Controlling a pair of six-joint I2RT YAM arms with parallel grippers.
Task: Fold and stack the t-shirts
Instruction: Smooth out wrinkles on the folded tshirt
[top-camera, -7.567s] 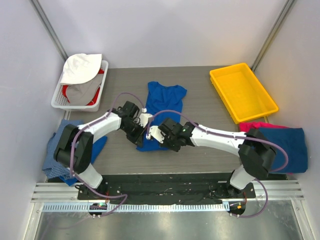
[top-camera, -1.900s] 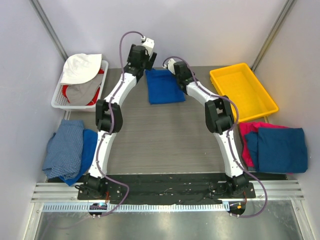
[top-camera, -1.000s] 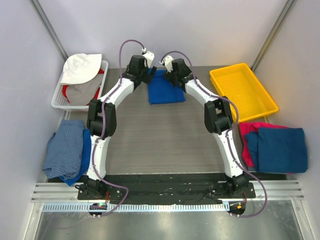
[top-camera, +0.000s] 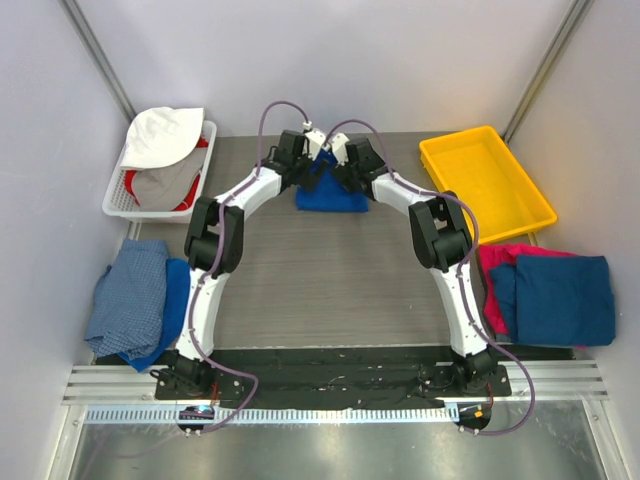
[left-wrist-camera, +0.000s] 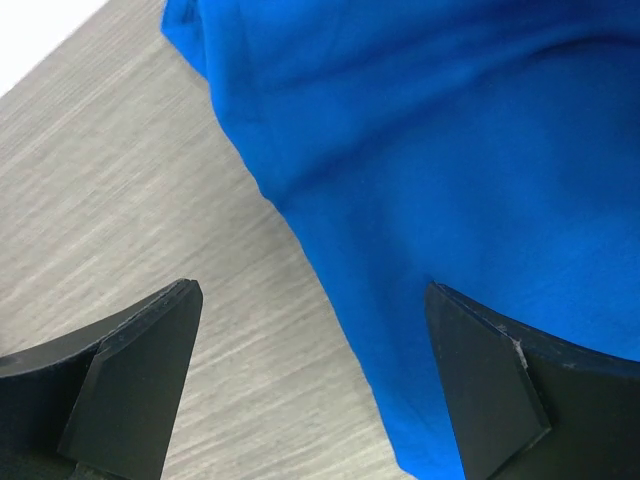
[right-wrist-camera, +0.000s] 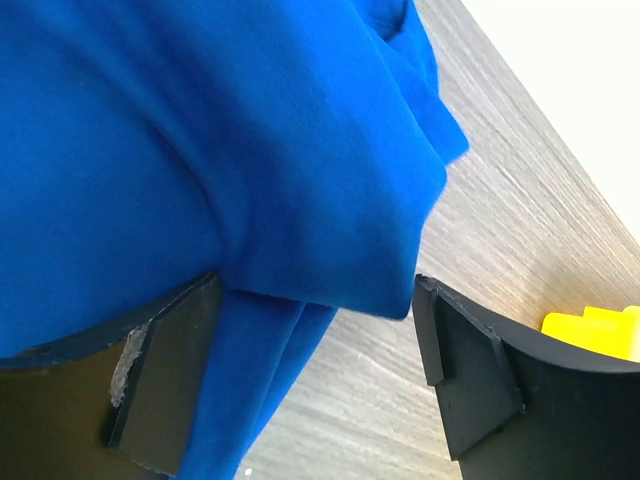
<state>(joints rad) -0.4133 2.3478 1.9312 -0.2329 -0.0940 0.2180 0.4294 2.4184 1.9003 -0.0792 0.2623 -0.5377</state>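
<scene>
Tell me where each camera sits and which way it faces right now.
Top external: above and behind the bases, looking down on the table; both arms show, left gripper and right gripper close together at the folded blue t-shirt.
Left wrist: on the left arm, facing down at the t-shirt's edge and table; its open fingers show.
Right wrist: on the right arm, facing down at the t-shirt's other edge, yellow tray beyond; its open fingers show.
Shared: both wrist views show that t-shirt.
</scene>
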